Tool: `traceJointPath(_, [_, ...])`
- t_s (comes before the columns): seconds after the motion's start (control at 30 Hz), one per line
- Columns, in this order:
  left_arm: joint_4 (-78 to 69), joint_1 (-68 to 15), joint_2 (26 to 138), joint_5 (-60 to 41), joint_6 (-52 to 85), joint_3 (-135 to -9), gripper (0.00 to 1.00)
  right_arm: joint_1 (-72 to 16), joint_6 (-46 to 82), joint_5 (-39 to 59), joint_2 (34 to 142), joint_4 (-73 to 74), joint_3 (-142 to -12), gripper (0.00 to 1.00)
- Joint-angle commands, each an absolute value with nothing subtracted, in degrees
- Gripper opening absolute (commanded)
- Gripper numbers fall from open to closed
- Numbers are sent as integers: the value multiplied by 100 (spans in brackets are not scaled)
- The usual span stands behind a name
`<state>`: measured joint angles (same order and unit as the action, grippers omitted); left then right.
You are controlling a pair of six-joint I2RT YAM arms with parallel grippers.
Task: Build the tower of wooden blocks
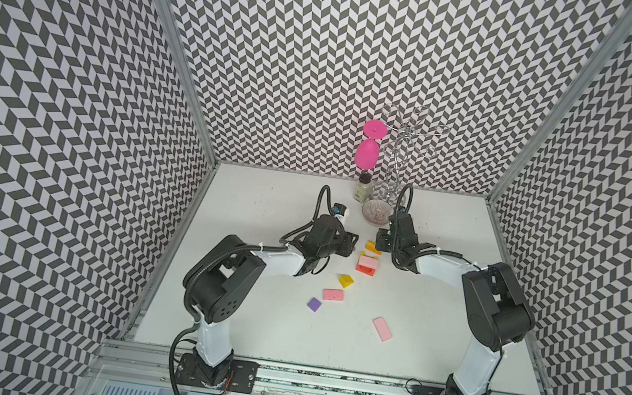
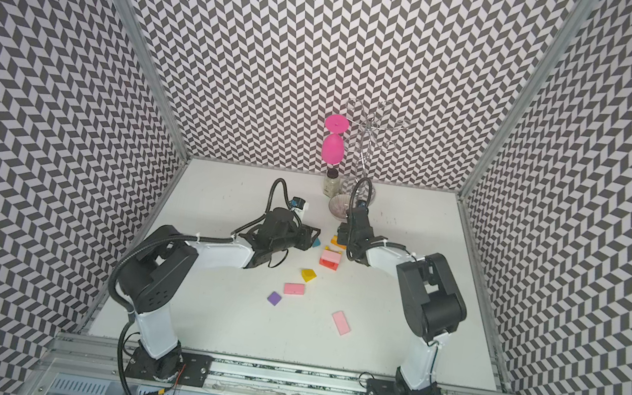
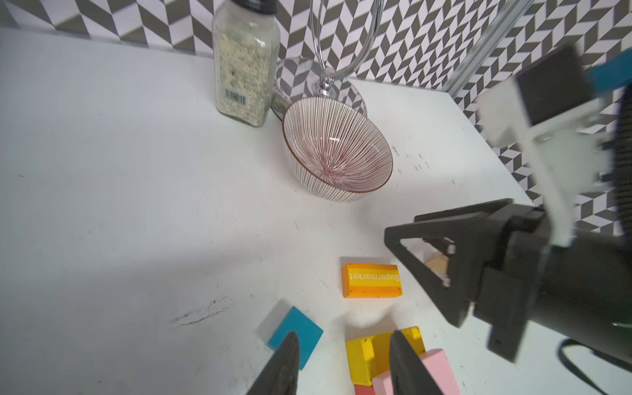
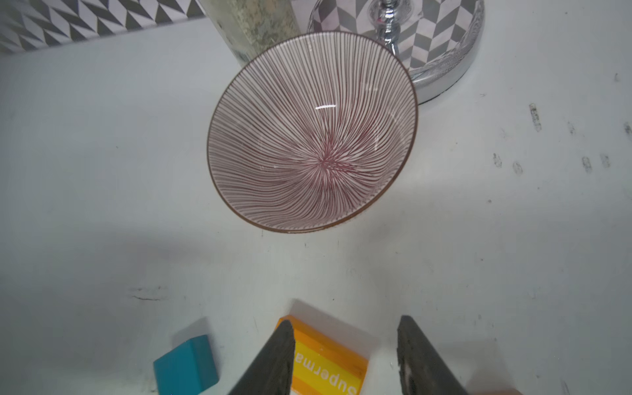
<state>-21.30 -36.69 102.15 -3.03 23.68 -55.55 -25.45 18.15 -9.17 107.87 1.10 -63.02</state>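
Note:
A small stack (image 1: 367,264) stands mid-table, a pink slab (image 3: 441,369) on a red block with a yellow piece (image 3: 359,355) against it. My left gripper (image 3: 343,342) is open just left of the stack (image 2: 329,260), one finger over a teal block (image 3: 304,328), nothing between the fingers. My right gripper (image 4: 345,326) is open above an orange "Supermarket" block (image 4: 328,355) that lies flat on the table (image 1: 372,247). Loose blocks nearer the front: a yellow block (image 1: 346,281), a pink slab (image 1: 333,294), a purple block (image 1: 314,304) and another pink slab (image 1: 382,328).
A ribbed bowl (image 1: 377,212) sits just beyond the right gripper, with a spice jar (image 1: 363,188) and a wire rack (image 1: 396,163) behind it. A pink goblet (image 1: 369,151) hangs upside down on the rack. Patterned walls close three sides.

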Motion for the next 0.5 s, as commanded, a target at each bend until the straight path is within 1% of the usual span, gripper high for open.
traceJointPath(0.0, [-2170, -3606, 9819, -72, 2285, -5418, 45, -2532, 1271, -748, 11030, 110, -6561, 54])
traceJointPath(0.13, [-2177, -3551, 9626, -35, 2285, -5286, 45, -2531, 1042, -564, 11267, -33, -6800, 59])
traceJointPath(0.27, [-2186, -3485, 9533, -35, 2285, -5211, 45, -2540, 976, -430, 11516, -320, -7087, 61])
traceJointPath(0.47, [-2224, -3419, 9513, -60, 2285, -5152, 45, -2542, 1112, -668, 11697, -681, -7285, 65])
